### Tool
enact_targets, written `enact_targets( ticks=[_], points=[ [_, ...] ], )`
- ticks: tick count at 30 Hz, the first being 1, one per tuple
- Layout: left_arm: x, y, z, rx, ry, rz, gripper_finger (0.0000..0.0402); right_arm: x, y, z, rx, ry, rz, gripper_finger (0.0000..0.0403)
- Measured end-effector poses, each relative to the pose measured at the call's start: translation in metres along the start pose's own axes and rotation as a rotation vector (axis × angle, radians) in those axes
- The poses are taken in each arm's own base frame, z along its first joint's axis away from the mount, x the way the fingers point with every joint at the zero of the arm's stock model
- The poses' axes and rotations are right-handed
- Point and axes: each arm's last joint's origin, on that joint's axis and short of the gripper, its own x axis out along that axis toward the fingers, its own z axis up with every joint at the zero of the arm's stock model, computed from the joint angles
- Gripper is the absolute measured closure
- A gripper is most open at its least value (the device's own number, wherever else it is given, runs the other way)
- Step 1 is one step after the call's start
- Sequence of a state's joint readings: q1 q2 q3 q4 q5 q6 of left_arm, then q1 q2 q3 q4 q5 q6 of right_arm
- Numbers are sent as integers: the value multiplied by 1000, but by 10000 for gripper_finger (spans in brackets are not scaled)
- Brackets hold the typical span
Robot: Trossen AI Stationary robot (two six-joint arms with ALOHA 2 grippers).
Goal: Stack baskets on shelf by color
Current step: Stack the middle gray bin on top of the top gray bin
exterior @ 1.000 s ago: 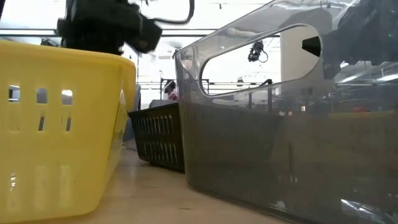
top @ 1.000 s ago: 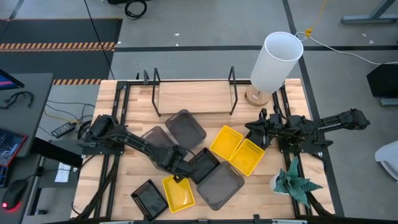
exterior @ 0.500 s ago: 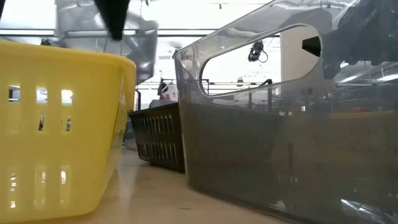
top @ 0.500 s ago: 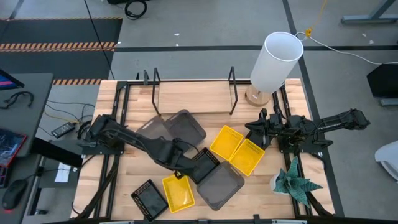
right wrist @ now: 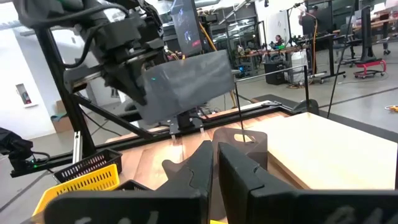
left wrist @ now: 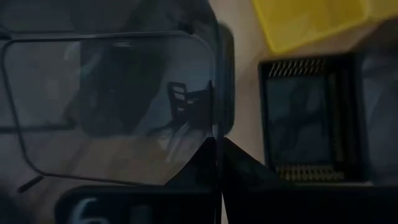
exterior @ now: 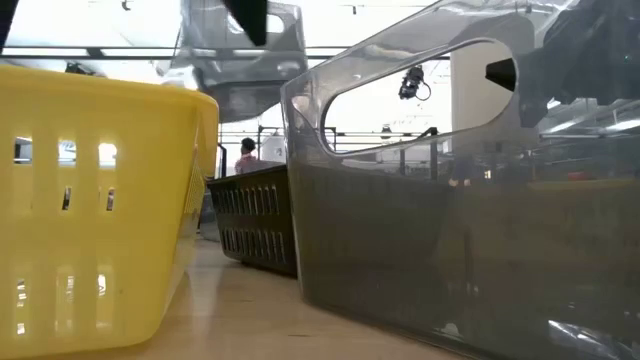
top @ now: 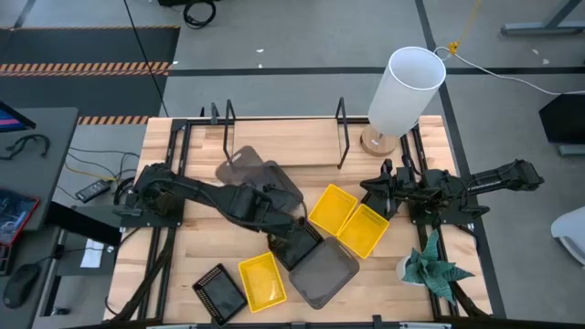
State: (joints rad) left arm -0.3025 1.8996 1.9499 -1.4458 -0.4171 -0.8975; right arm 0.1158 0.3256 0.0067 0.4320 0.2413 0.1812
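My left gripper [top: 249, 187] is shut on a dark grey see-through basket [top: 239, 167], held in the air near the shelf [top: 283, 142], a light-wood board with black wire uprights. This basket also shows in the right wrist view [right wrist: 186, 84] and the low view [exterior: 240, 60]. A second grey basket [top: 277, 185] rests on the table under it. A third grey basket [top: 324, 271], two black mesh baskets [top: 297, 242] [top: 219, 292] and three yellow baskets [top: 332, 208] [top: 364, 228] [top: 262, 281] lie on the table. My right gripper [top: 373, 194] is shut and empty at the right. My left gripper pinches one side wall of the grey basket [left wrist: 214, 118] near its rim, one finger inside and one outside. It comes from the basket's near side. The basket is lifted clear of the table and tipped, reaching from the fingers toward the shelf.
A tall white cylinder [top: 407, 87] stands at the shelf's right end. A green paper plant [top: 437, 270] stands at the near right. A person [exterior: 247, 152] shows far back in the room. Bare wood lies along the table's left near part [top: 196, 247].
My left gripper has risen and gone toward the table's far edge and the shelf with the grey basket. The basket has been lifted off the table and tipped as it rose. The other baskets have stayed where they were.
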Motion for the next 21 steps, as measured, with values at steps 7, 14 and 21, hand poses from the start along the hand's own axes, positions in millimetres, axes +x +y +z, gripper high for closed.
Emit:
enact_targets(
  ticks=[7,14,21],
  points=[
    [14,6,23,-43,-32,-38,391,0,0,0,0,0,0,375],
    [52,-3,31,20,41,6,391,0,0,0,0,0,0,375],
    [83,-17,31,74,133,-34,391,0,0,0,0,0,0,375]
  ],
)
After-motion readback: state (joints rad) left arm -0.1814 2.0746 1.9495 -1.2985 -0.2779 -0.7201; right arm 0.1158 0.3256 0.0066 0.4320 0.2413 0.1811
